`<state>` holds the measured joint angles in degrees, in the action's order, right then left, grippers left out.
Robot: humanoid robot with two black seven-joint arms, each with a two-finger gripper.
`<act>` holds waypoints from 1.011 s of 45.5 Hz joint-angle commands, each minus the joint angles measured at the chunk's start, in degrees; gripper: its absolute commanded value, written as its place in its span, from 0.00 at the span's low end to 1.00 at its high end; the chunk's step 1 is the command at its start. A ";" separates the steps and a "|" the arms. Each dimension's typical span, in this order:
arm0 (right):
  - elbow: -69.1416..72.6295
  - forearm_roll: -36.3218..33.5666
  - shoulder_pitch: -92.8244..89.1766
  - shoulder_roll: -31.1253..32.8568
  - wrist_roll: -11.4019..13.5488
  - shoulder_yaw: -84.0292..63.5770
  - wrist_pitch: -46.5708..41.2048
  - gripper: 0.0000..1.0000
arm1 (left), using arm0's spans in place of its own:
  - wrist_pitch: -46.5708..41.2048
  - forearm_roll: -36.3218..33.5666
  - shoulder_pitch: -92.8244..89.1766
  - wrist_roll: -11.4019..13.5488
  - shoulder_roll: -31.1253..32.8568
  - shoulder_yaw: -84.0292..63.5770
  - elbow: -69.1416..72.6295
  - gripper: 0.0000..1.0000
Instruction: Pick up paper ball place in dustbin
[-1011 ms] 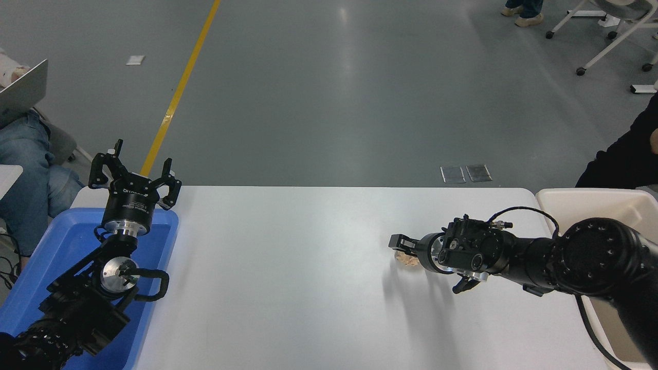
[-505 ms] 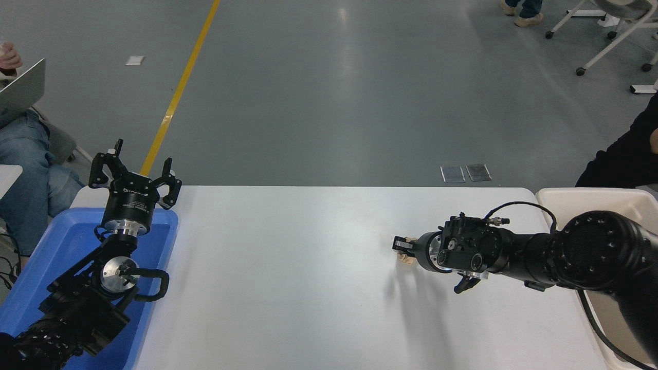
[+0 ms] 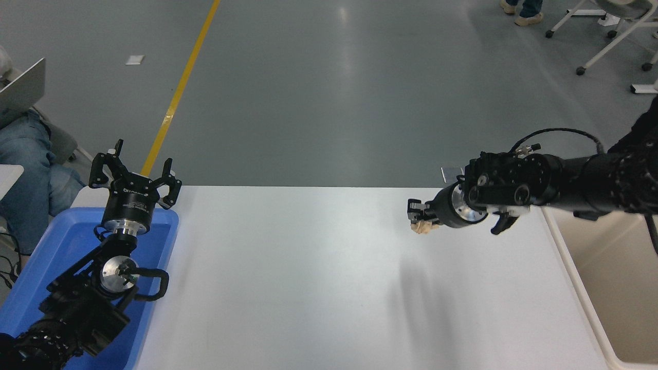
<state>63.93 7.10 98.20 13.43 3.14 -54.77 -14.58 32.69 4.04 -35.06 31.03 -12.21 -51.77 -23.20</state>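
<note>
The light-tan paper ball [image 3: 423,226] hangs above the white table, with my right gripper [image 3: 419,216] shut on it. That arm reaches in from the right edge, lifted well off the table, its shadow falling on the tabletop below. The cream-beige dustbin [image 3: 576,277] stands at the table's right end, to the right of the held ball. My left gripper [image 3: 134,169] is parked at the lower left above the blue tray, its fingers spread open and holding nothing.
A shallow bright-blue tray [image 3: 159,226] lies at the table's left end under the left arm. A seated person [image 3: 25,154] with a laptop is at the far left. Wheeled chair legs [image 3: 606,36] stand on the floor at top right.
My right gripper has risen off the table with the paper ball in it, moving up and toward the far edge. The left arm has not moved.
</note>
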 commanded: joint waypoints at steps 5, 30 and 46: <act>7.43 -0.07 17.11 10.21 -0.06 -1.39 -6.86 0.00 | 0.00 0.00 0.08 0.00 -0.01 0.00 0.00 0.99; 3.58 -0.60 19.23 14.96 0.03 -2.18 -8.45 0.00 | 0.00 0.00 0.00 0.00 -0.01 0.00 0.00 0.99; -21.64 -1.47 0.26 20.23 0.12 -0.86 -8.10 0.00 | 0.00 0.00 0.08 0.00 -0.01 0.00 0.00 0.99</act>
<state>57.69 6.49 110.72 30.63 3.17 -56.77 -23.01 32.70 4.04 -35.04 31.03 -12.20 -51.77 -23.20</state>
